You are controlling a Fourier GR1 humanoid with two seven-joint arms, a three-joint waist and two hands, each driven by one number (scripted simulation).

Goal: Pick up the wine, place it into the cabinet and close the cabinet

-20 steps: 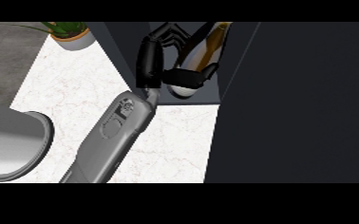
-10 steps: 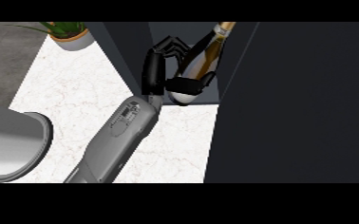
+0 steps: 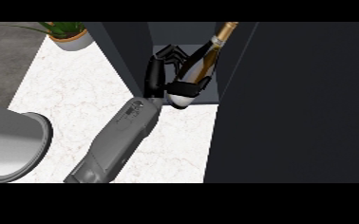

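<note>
The robot's left black hand (image 3: 157,74), fingers clamped round the lower body of the dark glass, gold-foiled wine bottle (image 3: 204,60), holds it tilted neck-inward within the open dark grey cabinet (image 3: 126,52), presumably so the base can settle before release.

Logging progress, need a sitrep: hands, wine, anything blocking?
Left hand shut on wine bottle; right hand not in view. Bottle tilted, neck up, in the cabinet opening, not released. Nothing seen in its way.
</note>
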